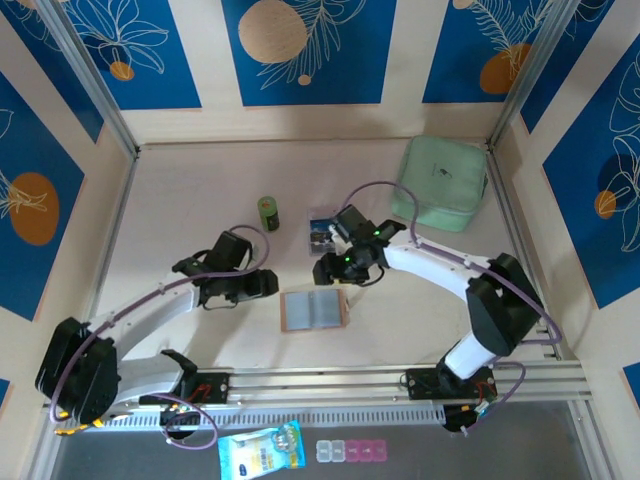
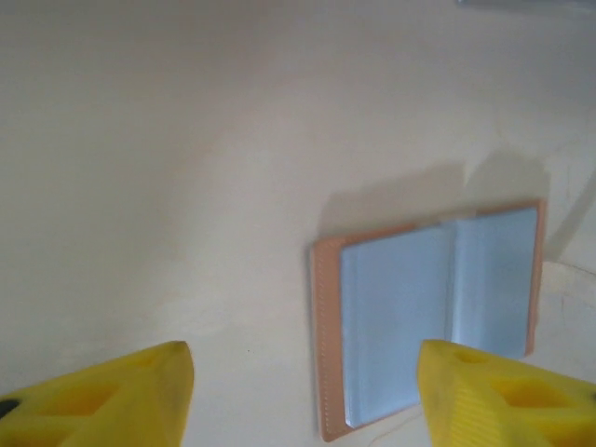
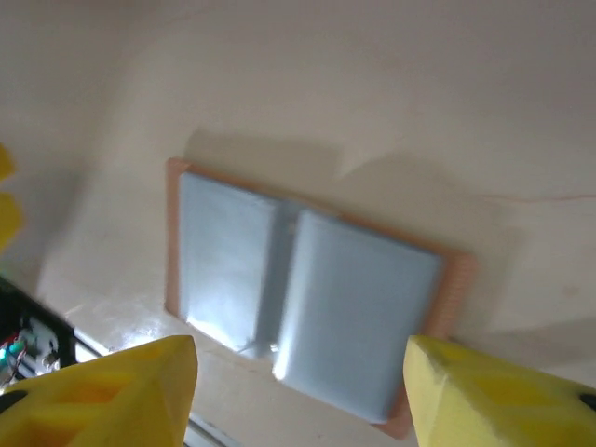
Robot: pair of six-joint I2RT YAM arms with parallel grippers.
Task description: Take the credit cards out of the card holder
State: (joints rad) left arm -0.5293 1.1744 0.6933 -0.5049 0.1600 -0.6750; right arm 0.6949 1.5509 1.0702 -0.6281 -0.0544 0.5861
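Observation:
The card holder (image 1: 314, 310) lies open and flat on the table, tan-pink rim up, grey lining showing. In the left wrist view the card holder (image 2: 428, 317) is ahead and to the right of my left gripper (image 2: 303, 400), which is open and empty. My left gripper (image 1: 262, 285) hangs just left of the holder. My right gripper (image 1: 332, 270) hovers at its far edge; seen from the wrist, the right gripper (image 3: 303, 391) is open above the card holder (image 3: 298, 289). The credit cards (image 1: 322, 232), dark and blue, lie in a small pile behind the right gripper.
A small green cylinder (image 1: 269, 212) stands behind the left gripper. A mint-green case (image 1: 440, 183) sits at the back right. In front of the arm rail lie a blue packet (image 1: 260, 452) and a pill box (image 1: 350, 452).

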